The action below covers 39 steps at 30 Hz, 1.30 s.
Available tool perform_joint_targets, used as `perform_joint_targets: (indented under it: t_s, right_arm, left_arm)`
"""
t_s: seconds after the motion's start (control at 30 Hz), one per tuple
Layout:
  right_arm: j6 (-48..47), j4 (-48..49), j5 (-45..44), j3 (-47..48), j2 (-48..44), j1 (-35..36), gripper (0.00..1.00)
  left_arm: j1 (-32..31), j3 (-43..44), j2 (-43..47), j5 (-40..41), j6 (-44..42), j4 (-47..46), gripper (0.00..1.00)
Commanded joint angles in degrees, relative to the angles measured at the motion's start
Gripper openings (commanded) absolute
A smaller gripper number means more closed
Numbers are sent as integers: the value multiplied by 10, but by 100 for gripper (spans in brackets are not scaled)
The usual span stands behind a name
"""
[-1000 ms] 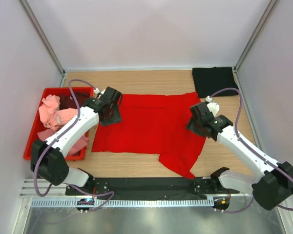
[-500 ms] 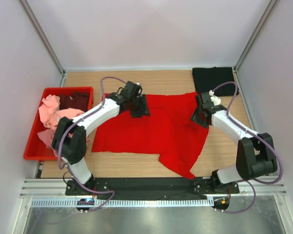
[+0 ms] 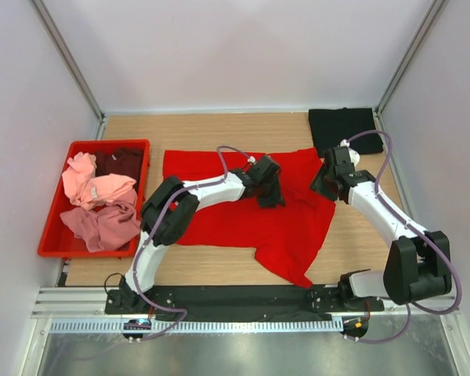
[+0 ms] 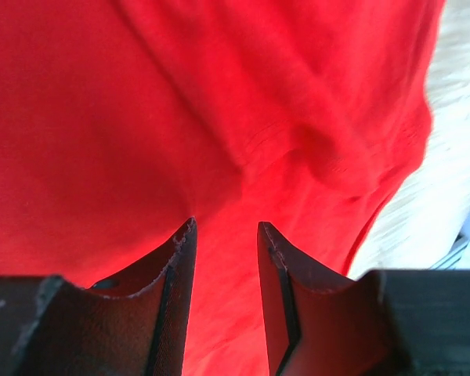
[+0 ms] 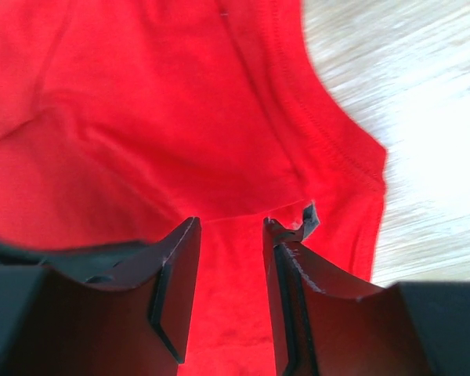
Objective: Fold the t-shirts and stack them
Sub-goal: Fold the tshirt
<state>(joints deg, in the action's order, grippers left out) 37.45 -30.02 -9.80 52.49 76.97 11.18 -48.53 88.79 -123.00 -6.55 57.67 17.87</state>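
Red t-shirt (image 3: 227, 223) lies spread right of the crate (image 3: 110, 143). Left gripper (image 4: 225, 229) over its middle and right gripper (image 5: 232, 222) at its edge farthest from the crate both stand part-open, pinching nothing; fingertips hidden from above.

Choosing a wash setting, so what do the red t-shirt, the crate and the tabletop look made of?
Red t-shirt: soft matte knit, probably cotton; it creases and shows stitched hems. Crate: rigid plastic, straight moulded rim. Table: wood or wood-look laminate, pale grain.
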Motion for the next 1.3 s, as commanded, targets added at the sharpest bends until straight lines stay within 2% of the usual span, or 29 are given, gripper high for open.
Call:
perform_joint_targets:
  t_s: [0.0,0.23,0.27,0.4,0.47,0.5,0.6,0.73,0.77,0.9,1.0,1.13,1.27]
  right_arm:
    - [-11,17,38,-2,-40,1,44]
    - [-32,22,58,-19,-59,1,41]
    - [-43,29,69,-22,-66,2,36]
    - [-105,77,140,-36,-80,13,33]
    - [-140,80,114,-27,-79,38,33]
    - [-152,80,101,-21,-74,76,33]
    - [-198,63,31,16,-20,136,34]
    - [-250,25,33,87,75,155,34]
    - [-258,15,29,97,94,156,34]
    - [-294,1,18,126,145,160,31]
    - [-305,8,52,133,177,160,31]
    - [-311,3,17,147,213,161,30]
    - [-319,-2,21,154,238,161,30]
  left_arm:
    - [-4,33,-1,49,43,-49,38]
    - [-8,46,-32,62,75,-50,40]
    - [-8,47,-32,62,75,-51,40]
    - [-1,4,33,110,63,-17,40]
    - [26,-30,68,116,64,2,41]
    - [38,-48,85,106,64,6,41]
    - [92,-127,158,106,51,17,43]
    - [164,-240,268,90,15,29,45]
    - [198,-257,288,84,9,29,45]
    - [260,-309,354,49,-33,33,47]
    - [284,-323,384,31,-60,45,49]
    - [291,-332,403,14,-75,48,50]
    - [292,-338,406,14,-83,51,51]
